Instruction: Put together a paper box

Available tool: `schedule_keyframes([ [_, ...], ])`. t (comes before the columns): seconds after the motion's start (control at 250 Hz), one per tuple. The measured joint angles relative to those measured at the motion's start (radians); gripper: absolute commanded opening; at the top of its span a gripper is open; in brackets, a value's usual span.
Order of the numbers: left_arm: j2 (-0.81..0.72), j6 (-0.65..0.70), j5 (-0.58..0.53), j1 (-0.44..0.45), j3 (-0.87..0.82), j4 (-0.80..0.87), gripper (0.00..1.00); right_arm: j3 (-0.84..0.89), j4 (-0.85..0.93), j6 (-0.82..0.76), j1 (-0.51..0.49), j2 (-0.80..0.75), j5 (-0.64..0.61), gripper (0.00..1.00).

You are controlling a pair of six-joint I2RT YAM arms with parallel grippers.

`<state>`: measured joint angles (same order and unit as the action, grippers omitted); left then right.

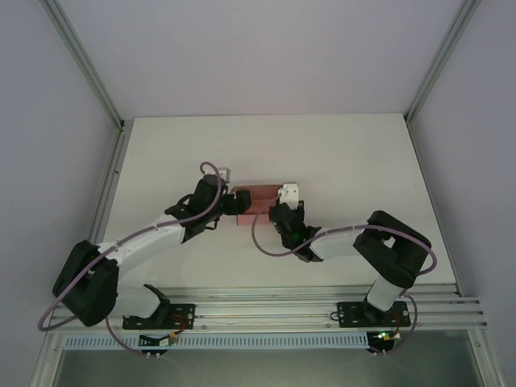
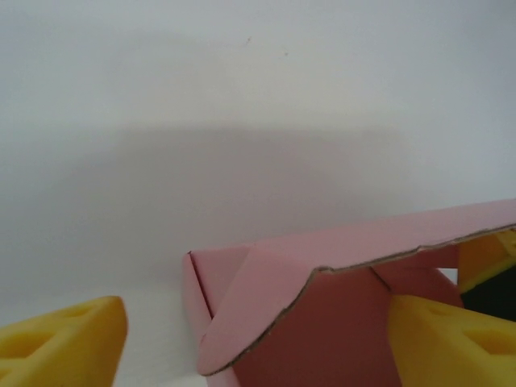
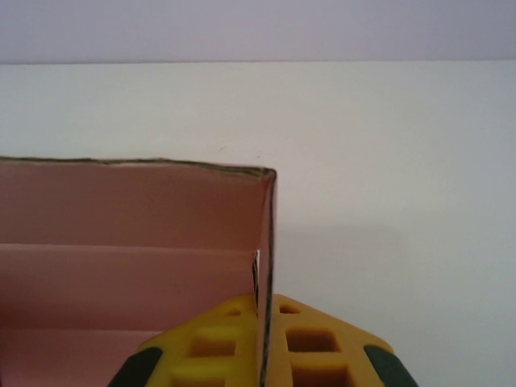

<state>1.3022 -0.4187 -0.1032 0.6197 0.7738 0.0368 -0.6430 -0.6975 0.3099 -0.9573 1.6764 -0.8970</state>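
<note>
The paper box (image 1: 258,201) is a small pink open box on the white table, between my two grippers. My left gripper (image 1: 235,202) is at its left end. In the left wrist view its yellow fingers (image 2: 68,343) stand wide apart and open, with the box's rounded end flap (image 2: 266,310) loose between them. My right gripper (image 1: 282,211) is at the box's right end. In the right wrist view that gripper (image 3: 264,343) is shut on the thin upright end wall of the box (image 3: 129,226), one pad inside and one outside.
The white table (image 1: 355,161) extends behind and to the right of the box. Metal frame posts (image 1: 85,64) and pale walls close in the sides and back. A rail (image 1: 266,310) carrying both arm bases runs along the near edge.
</note>
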Motion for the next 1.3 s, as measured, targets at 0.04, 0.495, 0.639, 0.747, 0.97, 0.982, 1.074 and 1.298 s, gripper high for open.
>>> schedule_keyframes([
  [0.04, -0.032, -0.014, -0.003, 0.0, -0.004, 0.034, 0.97, 0.013, -0.026, -0.017, -0.009, 0.0, 0.0, 0.03],
  [0.495, -0.161, -0.256, -0.082, -0.008, 0.206, 0.377, 1.0, 0.05, -0.07, -0.091, -0.063, -0.008, 0.013, 0.11],
  [0.639, -0.024, -0.309, -0.084, -0.042, 0.285, 0.449, 1.0, 0.074, -0.064, -0.09, -0.067, -0.033, 0.02, 0.11],
  [0.747, 0.077, -0.332, -0.039, -0.054, 0.271, 0.466, 1.0, 0.075, -0.056, -0.091, -0.072, -0.033, 0.022, 0.13],
  [0.97, 0.126, -0.352, 0.045, -0.056, 0.175, 0.457, 0.95, 0.075, 0.052, -0.061, -0.091, -0.067, 0.035, 0.27],
  [0.982, 0.126, -0.352, 0.05, -0.056, 0.168, 0.455, 0.95, 0.075, 0.065, -0.057, -0.091, -0.073, 0.036, 0.27],
  [1.074, 0.126, -0.354, 0.074, -0.056, 0.127, 0.443, 0.9, 0.077, 0.173, 0.009, -0.092, -0.138, 0.066, 0.36],
  [1.298, 0.143, -0.347, 0.115, -0.055, 0.048, 0.364, 0.8, 0.104, 0.462, 0.147, -0.093, -0.347, 0.202, 0.75],
])
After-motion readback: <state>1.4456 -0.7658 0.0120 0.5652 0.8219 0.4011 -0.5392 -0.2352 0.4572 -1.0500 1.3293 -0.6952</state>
